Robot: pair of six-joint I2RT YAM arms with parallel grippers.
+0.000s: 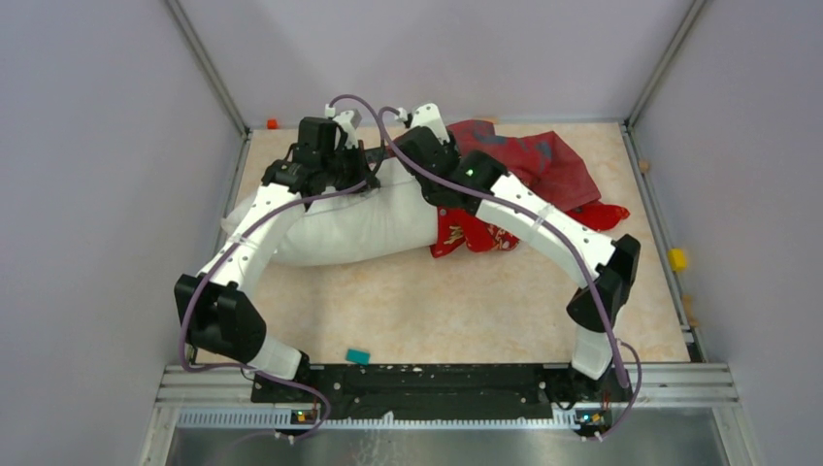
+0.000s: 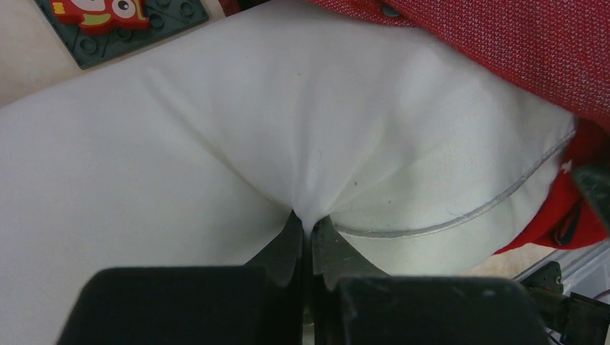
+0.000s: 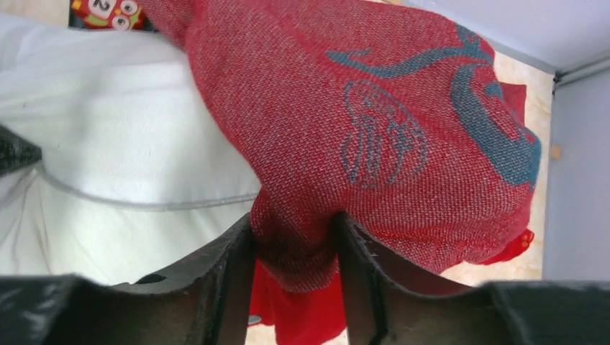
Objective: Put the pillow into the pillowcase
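Top external: pillow [image 1: 359,228] seemingly partly inside pillowcase [image 1: 543,160].

In the top view, the right end of the pillow [image 1: 359,228] is hidden under the right arm [image 1: 543,221] and the pillowcase [image 1: 539,160], so whether it is inside cannot be told. The fingertips of the left tool [image 2: 309,231] and the right tool [image 3: 295,241] are covered there by the wrists. In the left wrist view the pillow is cut at the left edge, and a dark shape [image 2: 593,188] at the right edge is too blurred to name. At the upper left, a grey plate [image 2: 158,25] is cut by the top edge. The teal piece [image 1: 358,356] in the top view is too small to identify.
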